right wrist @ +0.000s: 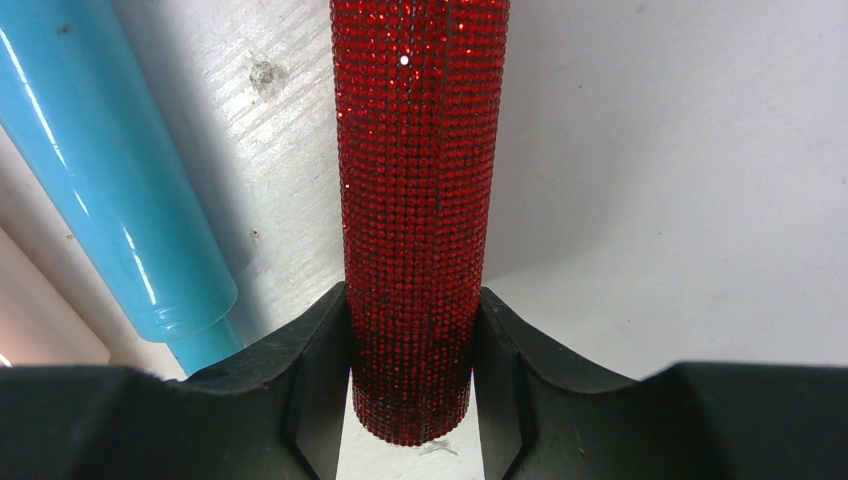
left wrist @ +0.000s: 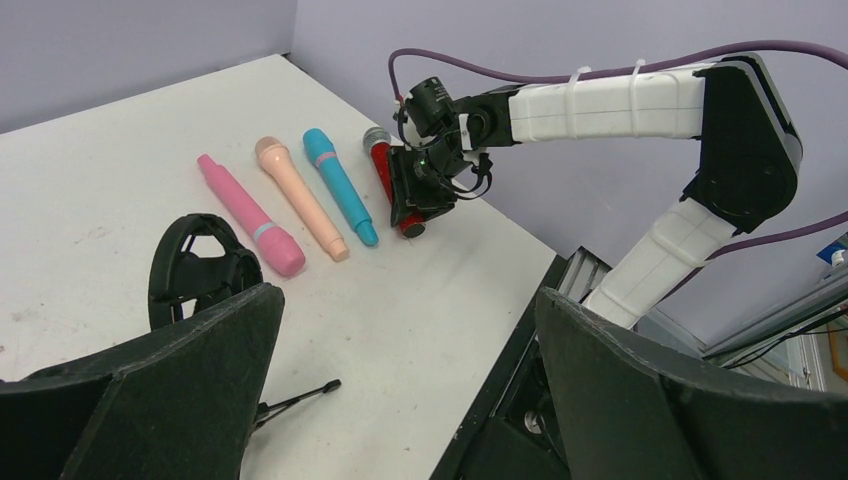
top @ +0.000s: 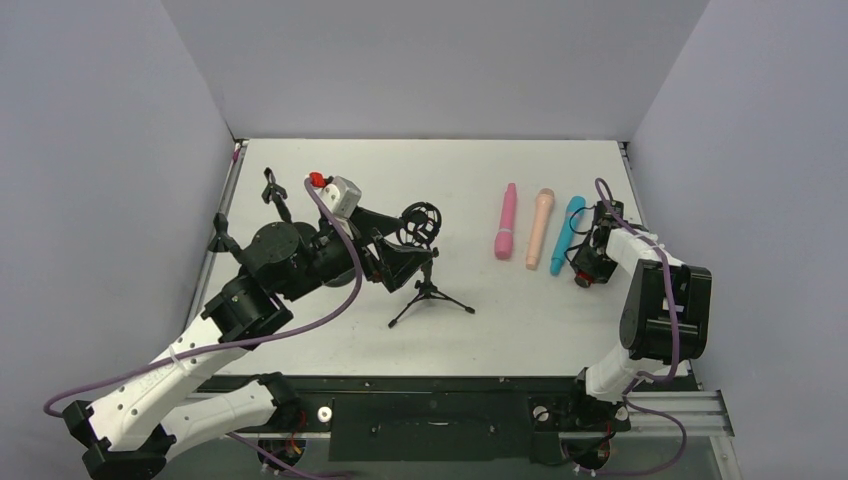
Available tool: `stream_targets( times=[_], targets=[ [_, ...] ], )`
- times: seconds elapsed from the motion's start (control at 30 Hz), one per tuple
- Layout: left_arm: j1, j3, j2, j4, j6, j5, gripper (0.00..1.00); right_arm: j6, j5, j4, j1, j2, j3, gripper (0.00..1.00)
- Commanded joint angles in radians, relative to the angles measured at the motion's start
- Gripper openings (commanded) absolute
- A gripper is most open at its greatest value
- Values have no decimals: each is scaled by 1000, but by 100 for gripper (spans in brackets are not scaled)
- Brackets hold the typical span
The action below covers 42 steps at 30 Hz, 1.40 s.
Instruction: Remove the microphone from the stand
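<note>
Jaws of my right gripper [right wrist: 410, 335] squeeze the red mic [right wrist: 420, 200], blue mic [right wrist: 110, 170] just beside. My left gripper [left wrist: 410, 350] is wide open, stand [left wrist: 195, 270] close by.

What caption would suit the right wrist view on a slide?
Right hand closed on the red glittery microphone, with a blue microphone lying alongside on the white table.

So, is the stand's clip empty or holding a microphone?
Empty: nothing sits in the stand's ring clip; the red microphone is clamped in the right hand beside the blue microphone.
</note>
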Motion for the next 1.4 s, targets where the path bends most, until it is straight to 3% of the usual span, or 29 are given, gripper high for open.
stream_targets(
  times=[0.0,0.43,1.37],
  targets=[
    [-2,3,1,23,2,14,96,10,15,40,-5,-5,22,37],
    [-2,1,15,26,-5,15,96,13,-2,43,-5,-12,21,51],
    [0,36,71,16,30,-15,96,10,-4,-25,-5,-136,36,52]
  ],
)
